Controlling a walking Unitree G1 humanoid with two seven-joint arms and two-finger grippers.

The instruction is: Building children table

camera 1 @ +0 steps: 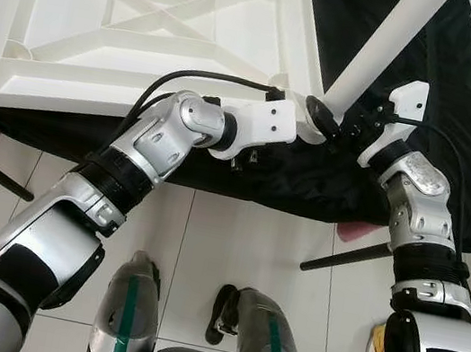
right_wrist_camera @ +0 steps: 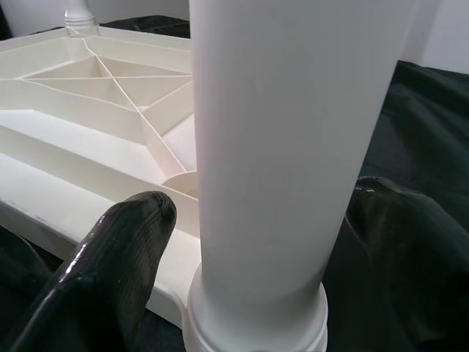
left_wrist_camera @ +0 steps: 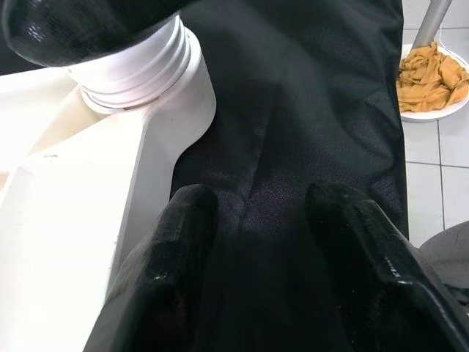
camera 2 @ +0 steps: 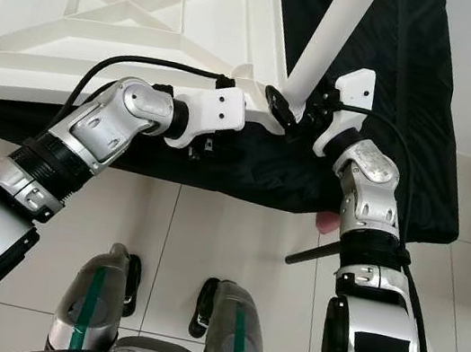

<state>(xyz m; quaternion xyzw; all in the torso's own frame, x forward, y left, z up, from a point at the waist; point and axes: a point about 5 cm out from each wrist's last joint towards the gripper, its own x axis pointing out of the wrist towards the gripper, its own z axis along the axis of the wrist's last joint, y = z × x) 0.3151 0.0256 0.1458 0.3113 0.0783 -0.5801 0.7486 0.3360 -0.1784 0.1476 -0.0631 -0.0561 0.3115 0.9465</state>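
Your white table leg stands in the corner socket of the upturned tabletop.
Left gripper (left_wrist_camera: 256, 242) lies released on the black cloth (camera 1: 306, 188) beside the tabletop (camera 1: 153, 25) edge, forearm reaching across; the table leg (camera 1: 387, 39) leans up and rightward; right gripper (right_wrist_camera: 256, 242) brackets its base, forearm bent upward.

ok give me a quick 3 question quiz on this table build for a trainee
1. True or false: the white tabletop lies underside up on the black cloth.
2. The right gripper has its fingers around what? A) the cable B) the white leg C) the cloth
3. Fill in: the left gripper hovers open over the ____, beside the tabletop's corner socket.

Key: 1 true; 2 B; 3 black cloth
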